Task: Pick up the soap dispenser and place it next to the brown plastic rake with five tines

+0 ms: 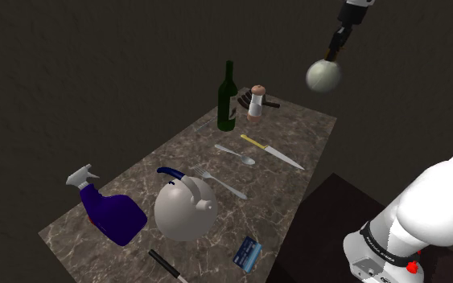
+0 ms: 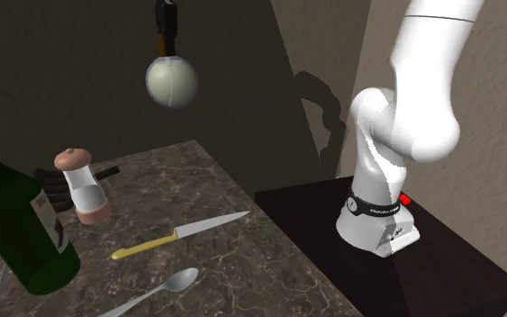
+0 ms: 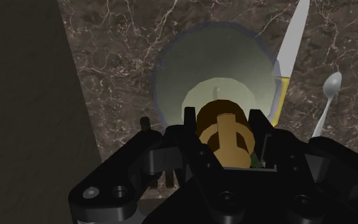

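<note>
Overall: I read every view as dim, the walls a murky brown.
Brightest: the white arm and the pale soap dispenser.
Shadow: the arm's, cast on the wall behind it.
Counter: softly, evenly lit.
End effector: near-black, little detail.

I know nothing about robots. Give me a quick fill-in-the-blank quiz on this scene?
The fingers are ____ on the soap dispenser.
The knife has a ____ handle.
The spray bottle is ____.
The spoon lies between the knife and the ____.
Missing words: shut; yellow; blue; fork.
</note>
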